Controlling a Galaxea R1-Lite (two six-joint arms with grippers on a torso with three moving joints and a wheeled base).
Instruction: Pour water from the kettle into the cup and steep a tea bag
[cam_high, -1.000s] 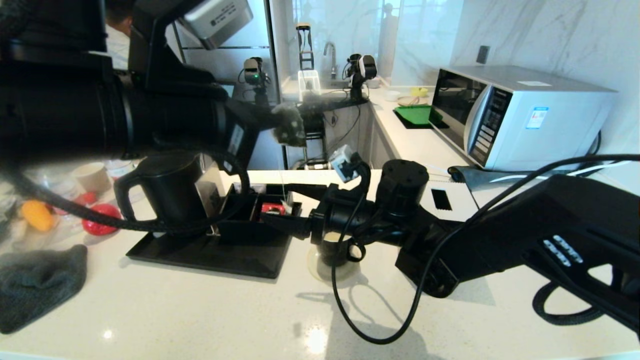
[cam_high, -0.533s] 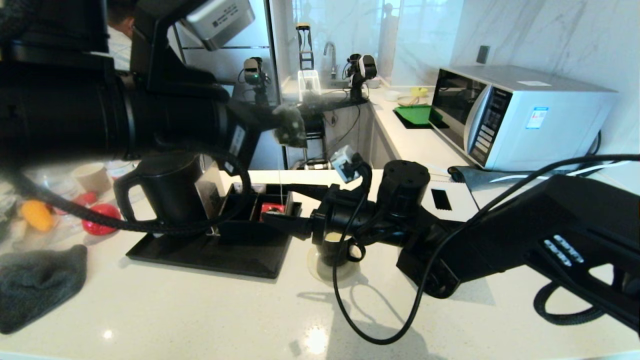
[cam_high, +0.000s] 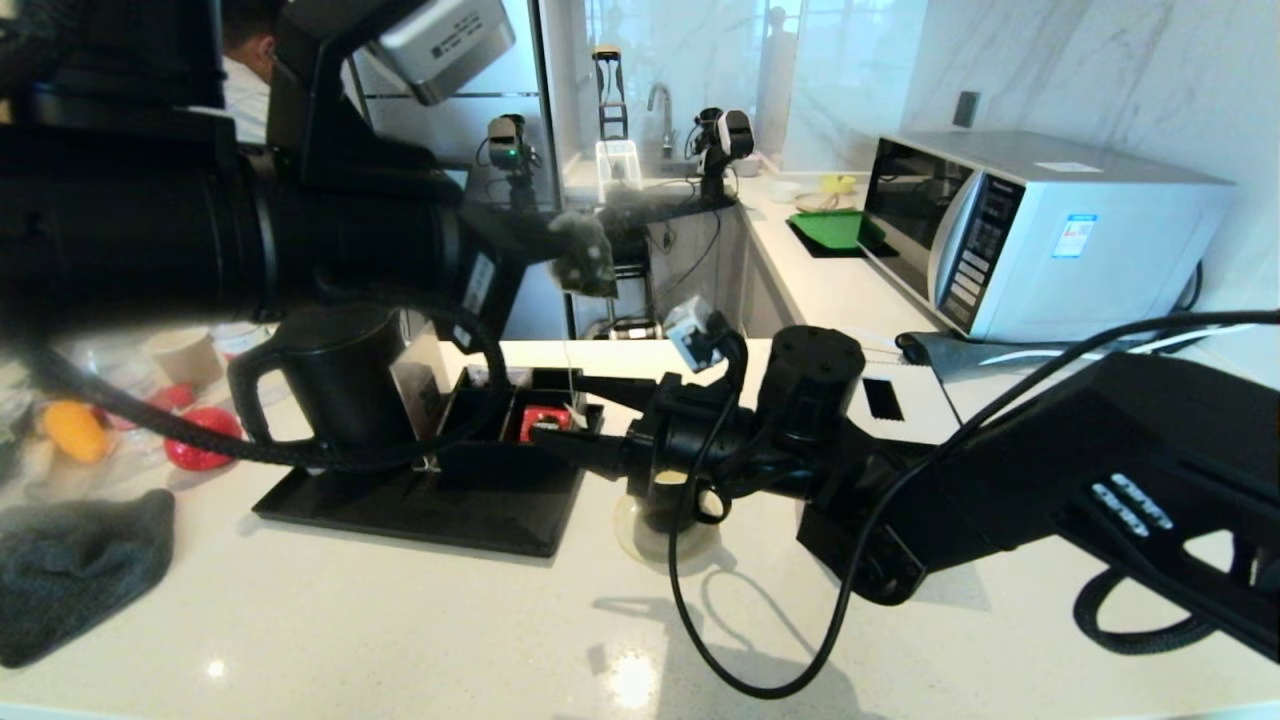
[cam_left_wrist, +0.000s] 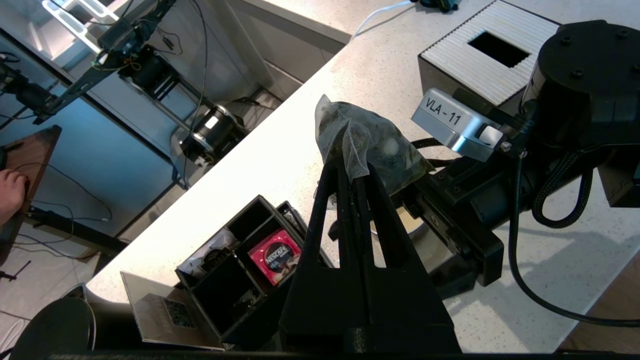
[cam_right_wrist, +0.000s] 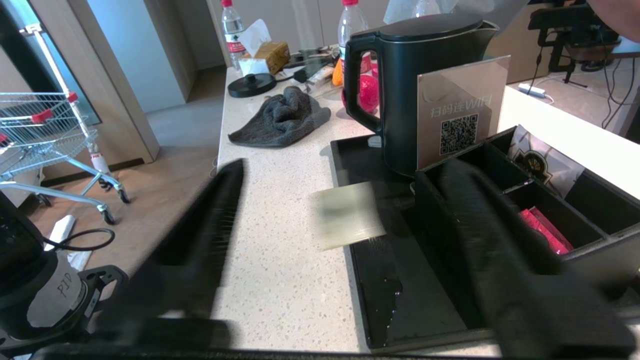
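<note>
My left gripper (cam_left_wrist: 350, 167) is shut on the tea bag (cam_left_wrist: 367, 142), a grey-green mesh pouch held high above the counter (cam_high: 583, 255). Its thin thread hangs down to a pale tag (cam_right_wrist: 346, 215). This tag sits between the spread fingers of my right gripper (cam_right_wrist: 342, 170), which is open and reaches left over the black organiser (cam_high: 558, 408). The cup (cam_high: 668, 505) stands on the counter under the right wrist, mostly hidden; its pale inside (cam_left_wrist: 402, 222) shows. The black kettle (cam_high: 335, 375) stands on the tray (cam_high: 400, 515). I cannot make out water.
The organiser box (cam_high: 490, 455) holds a red sachet (cam_high: 540, 420), with a QR sign (cam_right_wrist: 460, 120) at its left. A grey cloth (cam_high: 70, 570) lies at the left, a microwave (cam_high: 1040, 230) at the back right. Bottles (cam_right_wrist: 350, 20) and clutter stand beyond the kettle.
The right gripper's fingers have drawn somewhat closer together around the hanging tag. The right arm shifted slightly. The left gripper still holds the tea bag in the same place.
</note>
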